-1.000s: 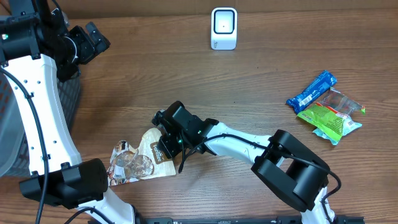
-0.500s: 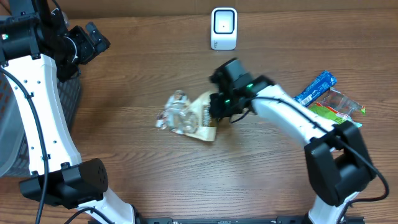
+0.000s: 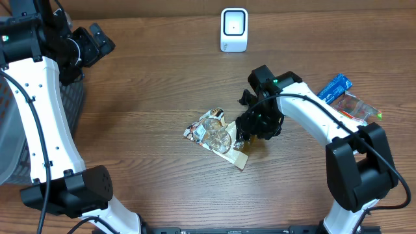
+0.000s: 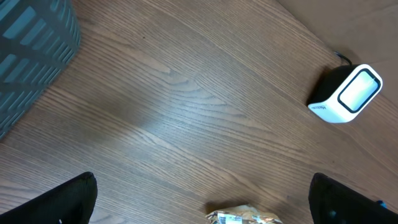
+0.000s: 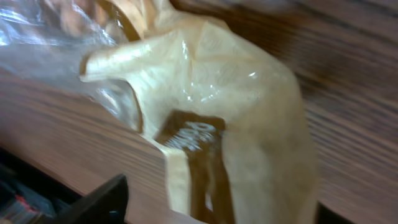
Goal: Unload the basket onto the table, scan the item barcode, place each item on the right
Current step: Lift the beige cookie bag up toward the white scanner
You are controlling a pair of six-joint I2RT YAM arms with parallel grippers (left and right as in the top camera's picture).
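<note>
Overhead: the snack bag [image 3: 216, 133] lies near the middle of the counter [image 3: 143, 97], well apart from the scanner [image 3: 234, 29] at the back edge. The right gripper [image 3: 247, 132] touches the bag's right end.

Left wrist: the left gripper [image 4: 202, 186] is spread wide and holds nothing.

Right wrist: the right gripper seems released. Some counter shows between one finger [image 5: 102, 199] and the bag, and the other finger is hardly visible.

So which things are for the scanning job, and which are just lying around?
For the job:
- clear and tan crinkly snack bag
- white boxy barcode scanner

Lying about for now:
- blue foil wrapper
- green plastic packet
- grey slatted basket
</note>
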